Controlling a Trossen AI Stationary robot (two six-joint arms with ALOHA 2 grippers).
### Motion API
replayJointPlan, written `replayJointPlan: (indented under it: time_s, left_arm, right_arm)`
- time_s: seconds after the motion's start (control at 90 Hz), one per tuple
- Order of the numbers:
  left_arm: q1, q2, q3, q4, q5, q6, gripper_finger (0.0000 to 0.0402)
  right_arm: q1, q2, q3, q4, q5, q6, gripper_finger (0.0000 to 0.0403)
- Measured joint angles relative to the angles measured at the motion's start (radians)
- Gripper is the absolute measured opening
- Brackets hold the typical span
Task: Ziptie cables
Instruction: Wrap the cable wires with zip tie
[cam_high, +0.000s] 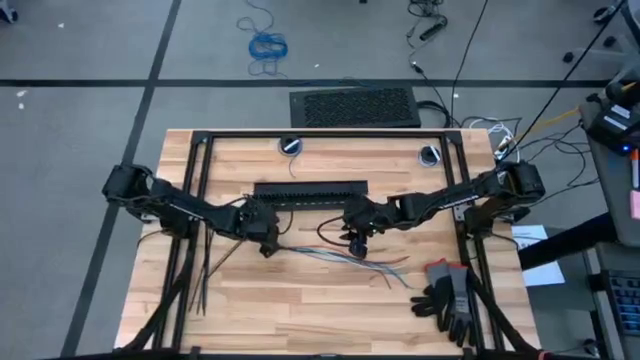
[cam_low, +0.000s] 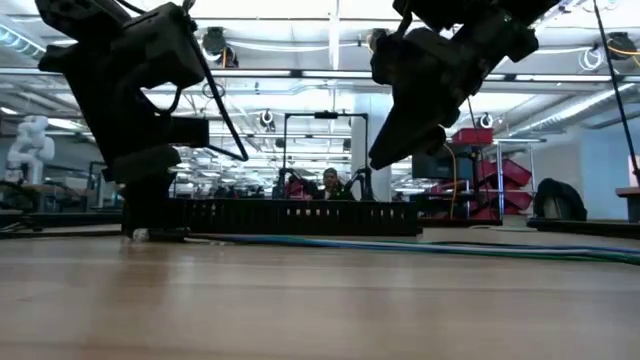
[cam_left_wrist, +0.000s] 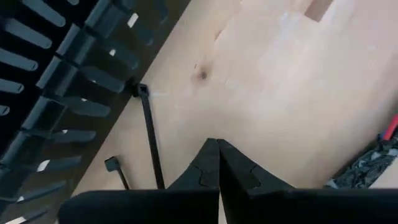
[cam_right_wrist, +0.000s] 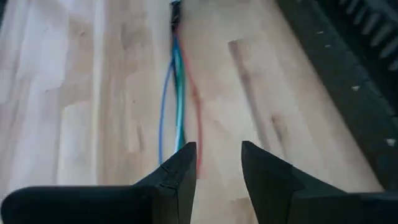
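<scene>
Step, grasping cables: right gripper (cam_right_wrist: 217, 165), fingers parted and empty, above thin blue, green and red wire bundle (cam_right_wrist: 179, 93) at frame centre, should straddle it squarely before pinching; left gripper (cam_left_wrist: 219, 163), clenched on nothing, waits centre-left beside thin dark plastic zipties (cam_left_wrist: 151, 140).

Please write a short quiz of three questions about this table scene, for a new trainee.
1. True or false: the left gripper is shut.
2. What lies beneath the open right gripper? A) gloves B) the cables C) a ziptie
3. Which object rests on the table near its right corner?

Key: 1 true. 2 B. 3 the gloves.
</scene>
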Motion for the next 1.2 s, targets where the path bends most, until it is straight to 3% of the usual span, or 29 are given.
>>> replayJointPlan:
  time_s: [0.256,0.478,0.733,1.0,1.2]
  left_arm:
    - [-0.001,-0.001,-0.001,0.008,-0.035,-0.031,0.0]
    - [-0.001,-0.068,-0.002,-0.017,-0.064,-0.042,0.0]
    - [0.041,-0.155,-0.003,-0.227,-0.15,-0.189,0.0003]
    - [0.082,-0.128,-0.038,-0.049,-0.038,-0.086,0.0063]
    - [0.093,-0.054,-0.046,0.021,-0.046,-0.076,0.0078]
  right_arm:
    - [0.009,0.0,0.0,-0.01,0.239,0.004,0.0118]
    - [0.01,0.0,0.0,-0.005,0.239,-0.005,0.0118]
    - [0.01,0.0,0.0,-0.004,0.239,-0.003,0.0118]
    - [0.01,0.0,0.0,0.0,0.239,-0.007,0.0118]
    - [0.01,0.0,0.0,-0.005,0.238,-0.006,0.0118]
